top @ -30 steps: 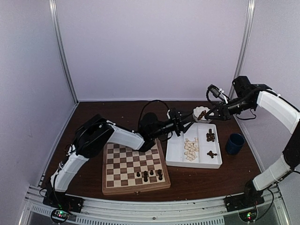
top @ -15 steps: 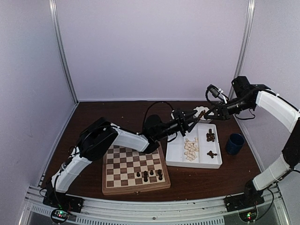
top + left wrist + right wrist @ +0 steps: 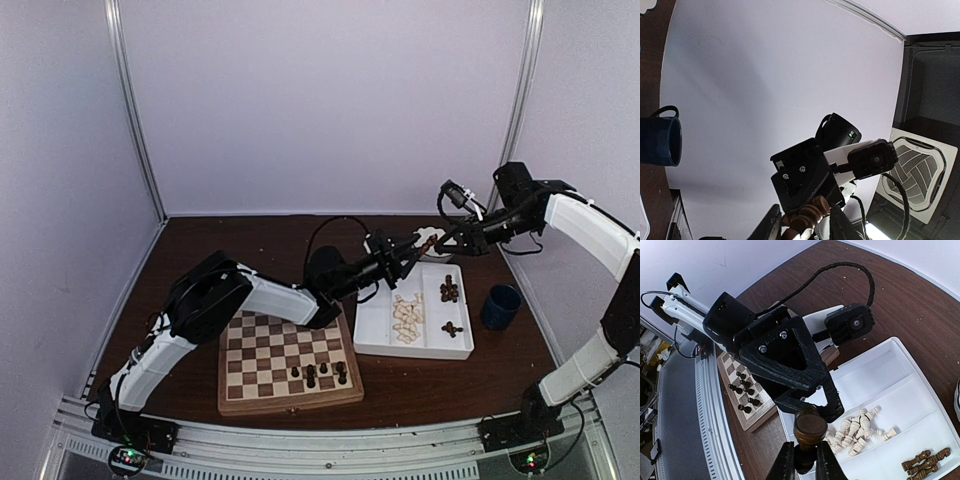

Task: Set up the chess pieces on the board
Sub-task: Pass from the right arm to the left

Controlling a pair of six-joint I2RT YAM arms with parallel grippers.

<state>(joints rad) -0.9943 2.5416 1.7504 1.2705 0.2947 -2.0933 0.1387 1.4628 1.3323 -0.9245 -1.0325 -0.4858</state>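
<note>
Two arms met in mid-air over the far edge of the tray [image 3: 372,325]. Left arm rose from its base and bent at the elbow, crossing the far right corner of the board [image 3: 270,350]. Its wrist was rolled so its camera faced wall and ceiling. Right arm arched high, elbow up, forearm angled down and leftward to the meeting point.

Fingers of the right gripper [image 3: 804,455] were pinched narrow on a dark piece [image 3: 808,426], one on each side of its lower body. Its round head pointed at the left gripper [image 3: 805,227]. In the left wrist view the left fingers [image 3: 773,226] flanked that same piece. Couldn't tell whether they touched it or left a gap, so left grip unclear. That piece hung above the tray's far edge, off the board.

A few dark pieces [image 3: 318,374] stood on the near rows of the board, right side. Heaped cream pieces [image 3: 406,318] lay in the tray's middle compartment, loose dark pieces [image 3: 449,292] in the right-hand compartments. Blue mug [image 3: 500,306] stood just right of the tray.
</note>
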